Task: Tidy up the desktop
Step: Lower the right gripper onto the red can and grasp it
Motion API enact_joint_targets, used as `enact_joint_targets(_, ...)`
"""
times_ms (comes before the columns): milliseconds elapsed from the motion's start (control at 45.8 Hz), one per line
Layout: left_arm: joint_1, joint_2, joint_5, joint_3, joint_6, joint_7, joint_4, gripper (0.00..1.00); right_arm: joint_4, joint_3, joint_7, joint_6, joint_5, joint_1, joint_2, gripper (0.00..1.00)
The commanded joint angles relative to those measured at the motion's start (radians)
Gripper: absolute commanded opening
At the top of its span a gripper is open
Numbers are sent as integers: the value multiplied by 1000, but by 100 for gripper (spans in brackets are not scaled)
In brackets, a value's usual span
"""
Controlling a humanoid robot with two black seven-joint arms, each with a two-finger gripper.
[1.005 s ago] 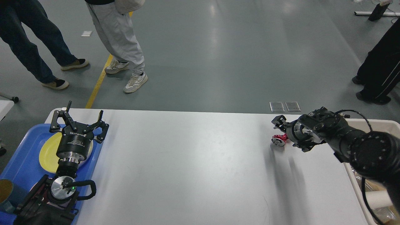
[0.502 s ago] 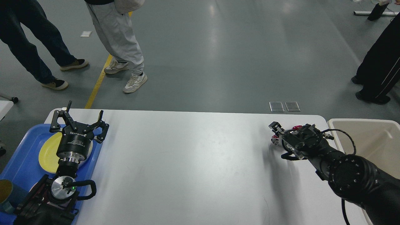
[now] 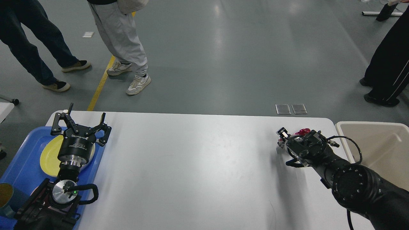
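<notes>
The white desktop point(image 3: 198, 166) fills the lower half of the head view. A crumpled red thing point(image 3: 302, 131) lies near its far right corner, mostly hidden behind my right gripper point(image 3: 295, 134). That gripper is seen end-on from behind, its fingers on either side of the red thing; I cannot tell whether they grip it. My left gripper point(image 3: 80, 123) is open and empty, above the yellow plate point(image 3: 48, 156) at the desktop's left end.
A blue tray point(image 3: 22, 169) at the left holds the yellow plate and a blue cup point(image 3: 5, 196). A beige bin point(image 3: 377, 143) stands just past the desktop's right edge. People stand on the grey floor beyond the table.
My right arm came down a little, so the gripper is now lower, over the red thing. The red thing now shows at the gripper's far side. The left arm has not moved.
</notes>
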Motion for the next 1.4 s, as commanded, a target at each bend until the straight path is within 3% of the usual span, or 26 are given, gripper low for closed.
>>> enact_joint_targets(0, 0, 0, 0, 0, 0, 0, 0, 97, 0, 3, 0, -12, 1, -8, 0, 79)
enact_joint_targets(197, 0, 0, 0, 0, 0, 0, 0, 97, 0, 6, 3, -20, 1, -8, 0, 73)
enact_joint_targets(480, 0, 0, 0, 0, 0, 0, 0, 97, 1, 11, 2, -11, 1, -13, 0, 32)
enact_joint_targets(568, 0, 0, 0, 0, 0, 0, 0, 97, 6, 11, -4, -2, 3, -13, 0, 9)
enact_joint_targets(633, 0, 0, 0, 0, 0, 0, 0, 97, 6, 11, -9, 2, 3, -13, -2, 0)
enact_joint_targets(874, 0, 0, 0, 0, 0, 0, 0, 97, 12, 12, -38, 9, 3, -11, -8, 0)
enact_joint_targets(1114, 0, 0, 0, 0, 0, 0, 0, 97, 31, 17, -56, 124, 7, 43, -34, 0)
enact_joint_targets(1376, 0, 0, 0, 0, 0, 0, 0, 97, 254, 12, -96, 270, 9, 217, -202, 0)
